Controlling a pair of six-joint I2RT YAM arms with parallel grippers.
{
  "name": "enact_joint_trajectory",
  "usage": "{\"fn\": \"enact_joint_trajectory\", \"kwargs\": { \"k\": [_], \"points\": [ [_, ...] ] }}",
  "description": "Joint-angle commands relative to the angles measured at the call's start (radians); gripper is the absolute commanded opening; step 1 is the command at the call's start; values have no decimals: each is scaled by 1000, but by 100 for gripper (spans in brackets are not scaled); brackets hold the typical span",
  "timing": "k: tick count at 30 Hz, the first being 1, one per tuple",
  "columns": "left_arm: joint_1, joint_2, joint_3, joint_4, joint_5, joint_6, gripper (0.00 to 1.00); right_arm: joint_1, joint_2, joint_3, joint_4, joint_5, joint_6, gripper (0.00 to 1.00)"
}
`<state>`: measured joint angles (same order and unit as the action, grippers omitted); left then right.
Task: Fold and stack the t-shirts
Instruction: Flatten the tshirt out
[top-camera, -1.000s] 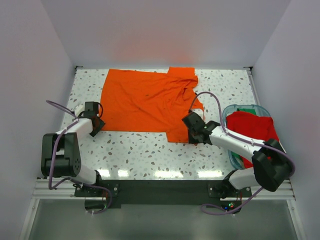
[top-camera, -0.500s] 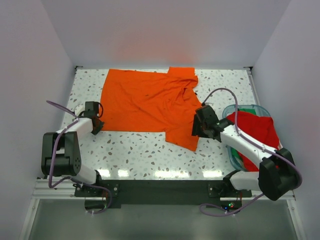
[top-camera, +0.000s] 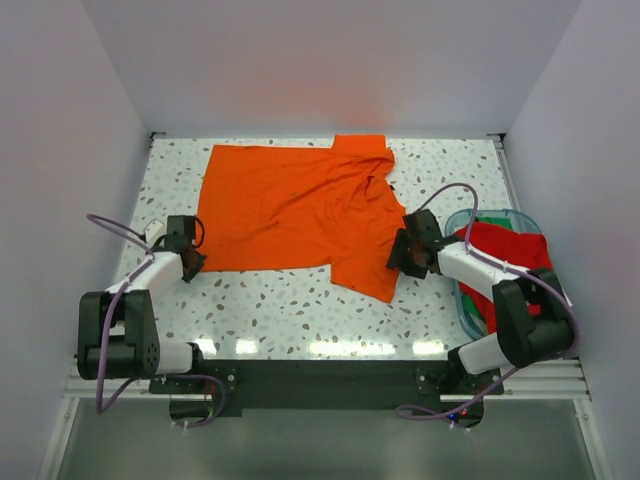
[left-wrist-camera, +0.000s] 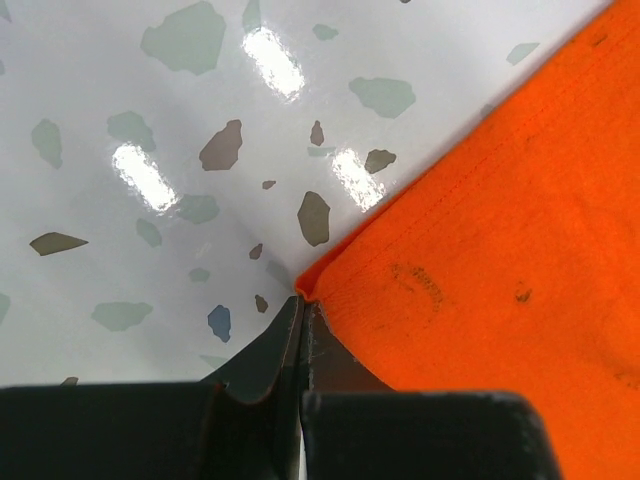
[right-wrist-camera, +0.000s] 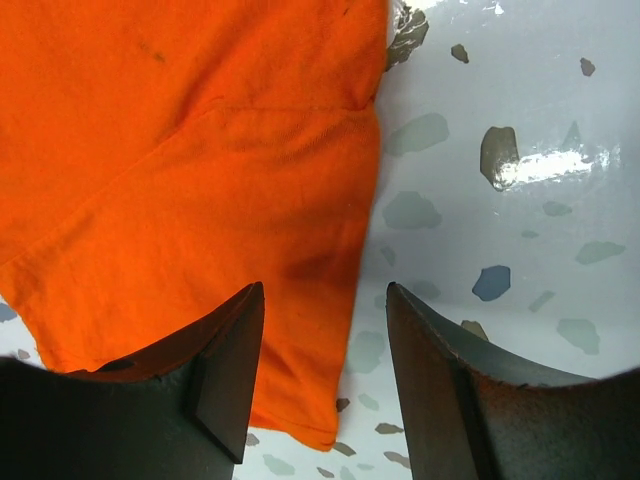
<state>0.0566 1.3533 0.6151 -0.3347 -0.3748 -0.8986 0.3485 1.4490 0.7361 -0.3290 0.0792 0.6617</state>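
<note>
The bright orange t-shirt (top-camera: 290, 205) lies spread flat across the back and middle of the table. My left gripper (top-camera: 189, 264) is at its near left corner, and in the left wrist view the gripper (left-wrist-camera: 302, 298) is shut with the corner of the orange t-shirt (left-wrist-camera: 500, 230) pinched at its tips. My right gripper (top-camera: 402, 254) is open just above the shirt's right edge. In the right wrist view the gripper (right-wrist-camera: 323, 292) straddles the hem of the orange cloth (right-wrist-camera: 180, 150) without holding it. The deeper red t-shirt (top-camera: 505, 255) lies bunched in the bin.
The clear teal-rimmed bin (top-camera: 490, 212) stands at the right edge of the speckled table (top-camera: 290, 310), right behind my right arm. White walls close in the left, back and right sides.
My right gripper has let go of the shirt's near right flap and moved right; the flap now lies flat. My left gripper has drawn the near left corner slightly toward the front left.
</note>
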Motion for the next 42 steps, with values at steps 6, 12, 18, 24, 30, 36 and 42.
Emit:
{"fn": "enact_joint_trajectory", "kwargs": {
  "k": [6,12,18,24,30,36,42],
  "points": [
    [0,-49,5,-9,-23,12,0,-28,50,49,111,96,79,55],
    [0,-48,8,2,-9,18,0,-92,119,106,128,97,90,55],
    [0,-45,8,23,14,18,0,-125,194,143,180,39,107,53],
    [0,-36,6,29,25,20,0,-123,225,141,202,5,121,41],
    [0,-45,6,34,39,21,0,-125,163,77,191,4,121,13],
    [0,-88,11,17,31,35,0,-125,-28,6,125,17,118,0],
    [0,-172,-5,-3,17,44,0,-125,-250,-56,18,24,98,0]
  ]
}}
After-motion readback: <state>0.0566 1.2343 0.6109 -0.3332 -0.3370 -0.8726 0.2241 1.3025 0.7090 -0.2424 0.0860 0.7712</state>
